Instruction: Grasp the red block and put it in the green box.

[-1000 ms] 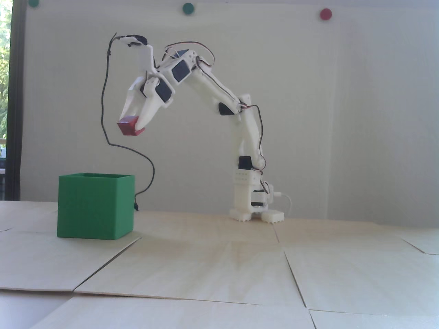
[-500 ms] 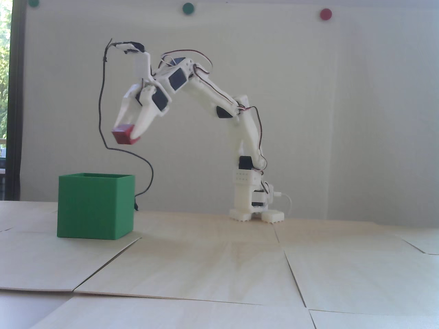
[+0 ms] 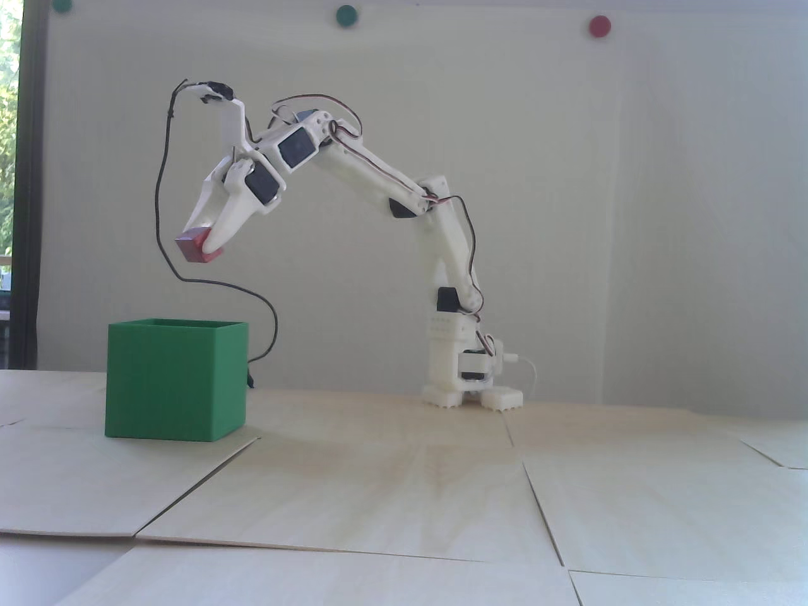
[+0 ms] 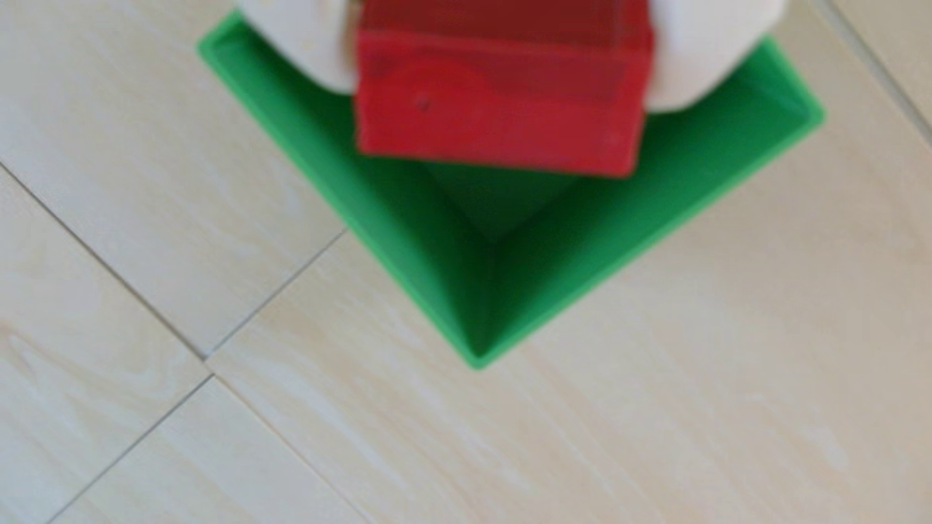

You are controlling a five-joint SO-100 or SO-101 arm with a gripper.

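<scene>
Wood table (image 3: 404, 480), gripper (image 3: 201, 243) w/ red block (image 3: 191, 245) over green box (image 3: 170, 385)

A: The box (image 3: 167, 385)?
B: Matt green plastic, thin-walled. The block (image 4: 499, 101) looks smooth, slightly shiny.
A: The table (image 3: 404, 492)?
B: Pale wood-grain panels; the arm (image 3: 372, 177) white plastic.

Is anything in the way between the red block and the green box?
Nothing visible is. The gripper holds the red block in the air above the green box. In the wrist view the box's open top lies right under the block, and the part of its inside that shows is bare.
</scene>
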